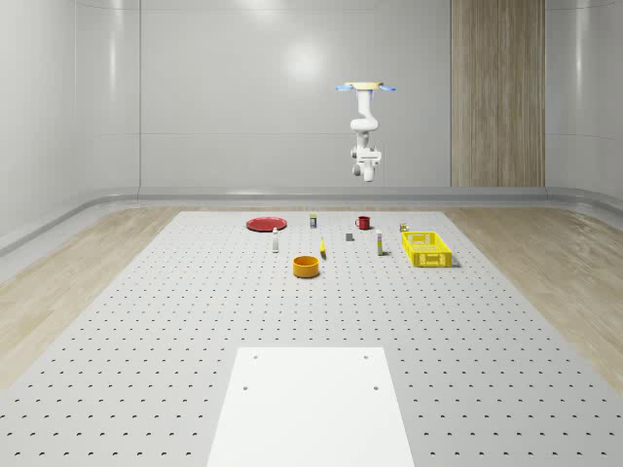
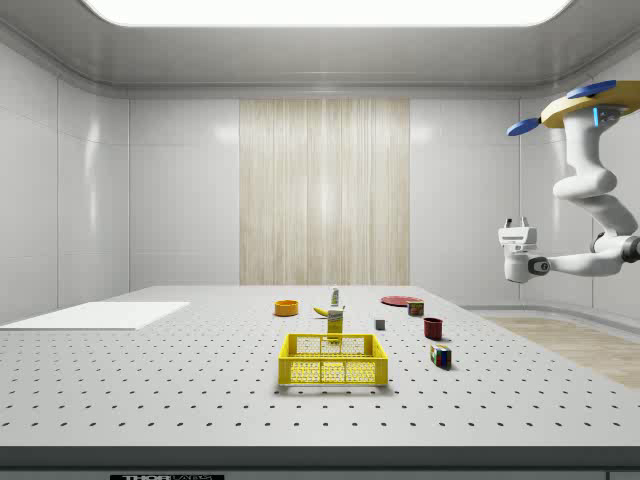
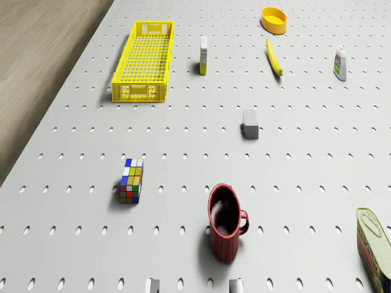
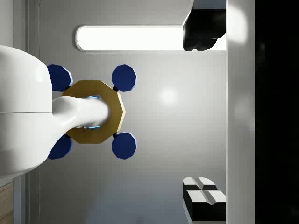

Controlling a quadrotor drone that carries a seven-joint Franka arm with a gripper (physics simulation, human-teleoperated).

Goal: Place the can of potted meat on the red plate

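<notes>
The potted meat can (image 3: 374, 245) lies on the perforated table beside the red mug (image 3: 225, 221); in the whole-scene view the can (image 1: 313, 221) sits between the mug (image 1: 362, 222) and the red plate (image 1: 265, 224). The plate (image 2: 398, 299) is flat at the table's far end with nothing on it. The drone (image 1: 365, 88) hovers high just beyond that far end, roughly in line with the mug. Its arm curls down and back, so the gripper (image 2: 517, 222) points upward, far above the can. In the wrist view the gripper (image 4: 203, 114) faces the drone's underside, fingers wide apart and holding nothing.
A yellow crate (image 1: 426, 248), a Rubik's cube (image 3: 131, 180), a small grey block (image 3: 250, 123), an upright box (image 3: 204, 55), a banana (image 3: 274, 57), a white bottle (image 3: 340, 63) and an orange bowl (image 1: 307, 266) stand around the table. A white sheet (image 1: 311, 404) lies near the front.
</notes>
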